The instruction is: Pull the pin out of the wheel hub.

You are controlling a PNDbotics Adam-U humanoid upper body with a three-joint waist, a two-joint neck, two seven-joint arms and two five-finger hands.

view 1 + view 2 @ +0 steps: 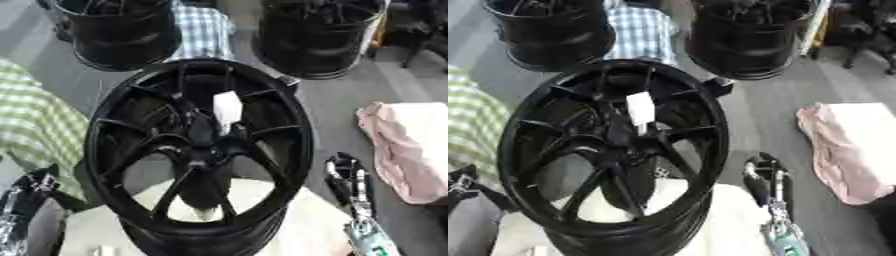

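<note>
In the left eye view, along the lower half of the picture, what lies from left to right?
Left robot hand at the lower left edge → black wheel hub with a white tag at its middle → right robot hand → pink cloth at the right edge.

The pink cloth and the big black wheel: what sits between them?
The robot's right hand, fingers forward, hangs between the wheel and pink cloth over bare grey floor, clearest in the left eye view.

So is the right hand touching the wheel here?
No: the right hand hangs beside the wheel, with bare floor showing between them.
</note>
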